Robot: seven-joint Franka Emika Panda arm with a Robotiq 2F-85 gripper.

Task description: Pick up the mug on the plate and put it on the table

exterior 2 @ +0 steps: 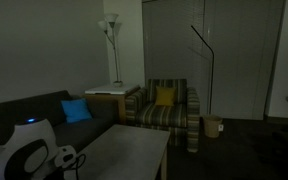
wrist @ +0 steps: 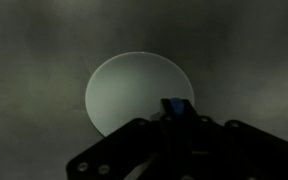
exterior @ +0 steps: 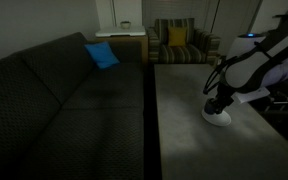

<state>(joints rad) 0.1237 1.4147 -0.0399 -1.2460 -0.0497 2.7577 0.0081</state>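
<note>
The dim room holds a dark sofa (exterior: 64,100), blue cushion (exterior: 102,55), striped armchair (exterior 2: 167,108) and white floor lamp (exterior 2: 111,45).

White plate (wrist: 124,95), dark blue mug (wrist: 177,107), grey table (exterior: 184,130) (plain), dark patterned sofa (exterior: 54,100), blue cushion (exterior: 101,55).

The place was a home living room, with a dark patterned sofa (exterior: 64,95), a striped armchair (exterior 2: 167,110) and a floor lamp (exterior 2: 111,45).

Reaching down with the arm (exterior: 252,62) hunched over, tool (exterior: 220,104) aimed downward, can't really make out the grip.
</note>
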